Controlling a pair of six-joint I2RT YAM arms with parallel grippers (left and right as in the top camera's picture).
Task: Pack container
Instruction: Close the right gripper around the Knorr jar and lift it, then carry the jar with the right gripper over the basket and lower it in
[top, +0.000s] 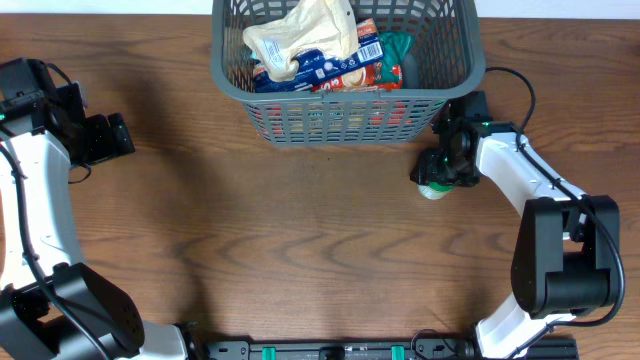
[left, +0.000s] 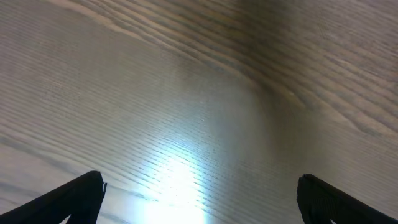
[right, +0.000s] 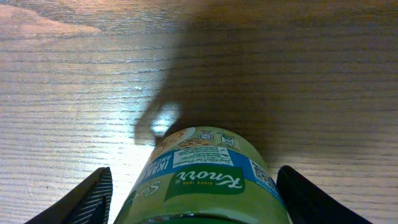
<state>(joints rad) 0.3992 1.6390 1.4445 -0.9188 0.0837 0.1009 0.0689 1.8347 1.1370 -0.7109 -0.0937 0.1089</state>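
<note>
– While the right gripper (top: 445, 165) hung over the jar (top: 433, 189) in the overhead view, the main risk was a slip or a knock. Jar sat just beside the container (top: 330, 122), off its right corner on the robot's side, lattice wall close by. A lift that swung across too low would likely have clipped the rim.
– Left side?
– Left gripper (top: 118, 136) was well apart from the container, off its left, nothing near it. Container held a cream pouch (top: 300, 40) on top, a blue and red packet (top: 345, 68) under it, something green (top: 397, 47) toward its right wall. Pile looked high against the rim, so my read: jar could have landed on the pouch and rolled.
– Left wrist view?
– Only bare table (left: 186, 93) and two fingertips (left: 87, 190) wide apart, holding nothing. Container wasn't in that view.
– Right wrist?
– Jar sat between the fingers (right: 87, 199), green label facing the camera. Couldn't tell if it was upright or on its side. Fingers were either side of it, but I couldn't tell whether the pads pressed it or were just beside it. If the grip was off-centre on that round wall, the jar would probably have twisted or popped out on lift. Container was out of that frame too.
</note>
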